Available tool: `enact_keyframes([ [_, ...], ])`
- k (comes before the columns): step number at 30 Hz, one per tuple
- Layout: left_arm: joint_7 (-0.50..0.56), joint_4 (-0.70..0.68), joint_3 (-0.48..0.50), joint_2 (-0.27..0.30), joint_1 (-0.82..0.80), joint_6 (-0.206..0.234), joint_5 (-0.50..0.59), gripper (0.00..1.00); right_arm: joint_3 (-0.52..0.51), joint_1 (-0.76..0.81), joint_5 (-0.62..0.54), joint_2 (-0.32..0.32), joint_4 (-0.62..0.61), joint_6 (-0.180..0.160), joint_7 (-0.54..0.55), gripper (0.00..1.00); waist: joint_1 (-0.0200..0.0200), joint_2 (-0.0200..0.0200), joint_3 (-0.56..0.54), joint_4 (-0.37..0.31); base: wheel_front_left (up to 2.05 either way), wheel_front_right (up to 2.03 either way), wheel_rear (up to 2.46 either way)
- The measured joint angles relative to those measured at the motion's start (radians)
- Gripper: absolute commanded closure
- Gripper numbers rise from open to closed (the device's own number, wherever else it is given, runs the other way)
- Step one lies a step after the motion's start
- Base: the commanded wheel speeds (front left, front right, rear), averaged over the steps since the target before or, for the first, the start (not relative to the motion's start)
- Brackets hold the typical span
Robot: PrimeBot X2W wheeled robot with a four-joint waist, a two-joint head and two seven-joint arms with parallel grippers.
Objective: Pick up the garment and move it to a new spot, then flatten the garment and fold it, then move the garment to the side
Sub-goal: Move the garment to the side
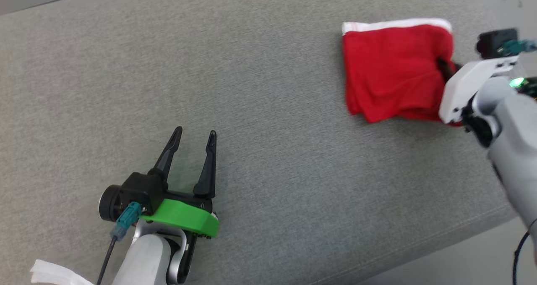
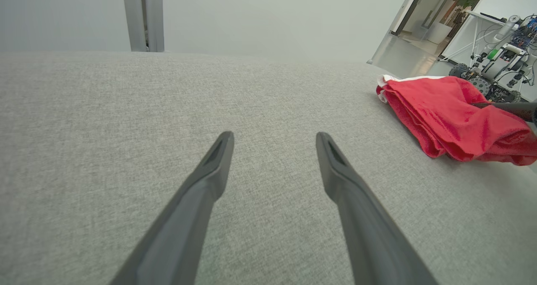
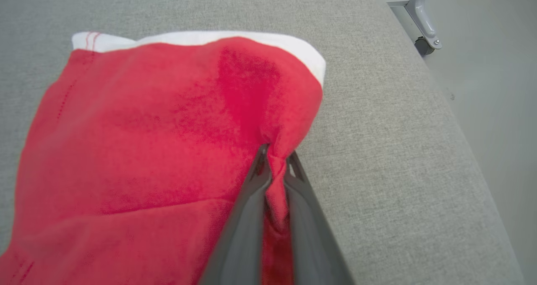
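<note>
folded red garment (image 1: 390, 71), nubby grey upholstery (image 1: 251, 87)

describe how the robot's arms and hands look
Left hand: two long tapered black fingers, black body on a bright green mount, teal plug with a dark cable. Right hand: dark fingers, white mount, small green light. Both forearms pale grey.

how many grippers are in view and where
2. The left gripper hovers open over the grey surface, lower left in the head view; the right gripper is shut on the red garment, far right.
</note>
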Motion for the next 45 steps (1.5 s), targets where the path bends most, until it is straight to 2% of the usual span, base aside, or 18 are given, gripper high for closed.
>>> enact_keyframes([
  [5,0.002,-0.010,-0.003,0.004,-0.006,0.007,0.000,0.00,-0.019,-0.083,-0.027,-0.097,0.053,0.000,0.003,1.00,0.0000,0.0000,0.019,0.046,0.00,0.00,0.00],
  [13,0.001,-0.022,-0.004,0.013,-0.015,0.009,-0.004,0.00,-0.032,-0.175,-0.053,-0.206,0.129,0.000,-0.006,1.00,0.0000,0.0000,0.062,0.126,0.00,0.00,0.00],
  [17,0.001,-0.026,-0.009,0.015,-0.017,0.011,-0.004,0.00,-0.037,-0.207,-0.066,-0.203,0.161,0.000,-0.020,1.00,0.0000,0.0000,0.086,0.145,0.00,0.00,0.00],
  [18,0.001,-0.027,-0.010,0.015,-0.018,0.012,-0.004,0.00,-0.040,-0.214,-0.074,-0.205,0.170,0.000,-0.029,0.68,0.0000,0.0000,0.090,0.148,0.00,0.00,0.00],
  [19,0.001,-0.028,-0.011,0.015,-0.019,0.012,-0.004,0.00,-0.043,-0.222,-0.086,-0.208,0.184,0.000,-0.039,0.55,0.0000,0.0000,0.094,0.152,0.00,0.00,0.00],
  [20,0.001,-0.028,-0.012,0.016,-0.020,0.013,-0.004,0.00,-0.048,-0.228,-0.098,-0.212,0.196,0.000,-0.054,0.00,0.0000,0.0000,0.097,0.155,0.00,0.00,0.00],
  [28,-0.002,-0.012,-0.015,0.015,-0.024,0.018,-0.011,0.00,-0.086,-0.247,-0.134,-0.186,0.253,0.000,-0.161,0.00,0.0000,0.0000,0.083,0.157,0.00,0.00,0.00],
  [35,-0.010,0.014,0.006,0.012,-0.024,0.018,-0.036,0.00,-0.055,-0.234,-0.168,-0.145,0.240,0.000,-0.231,0.00,0.0000,-0.0001,0.029,0.155,0.00,0.00,0.00],
  [45,-0.016,0.069,0.106,0.003,0.008,0.021,-0.073,0.00,-0.033,-0.111,-0.180,-0.013,0.148,0.000,-0.319,0.00,0.0000,-0.0001,-0.114,0.168,0.00,0.00,0.00],
])
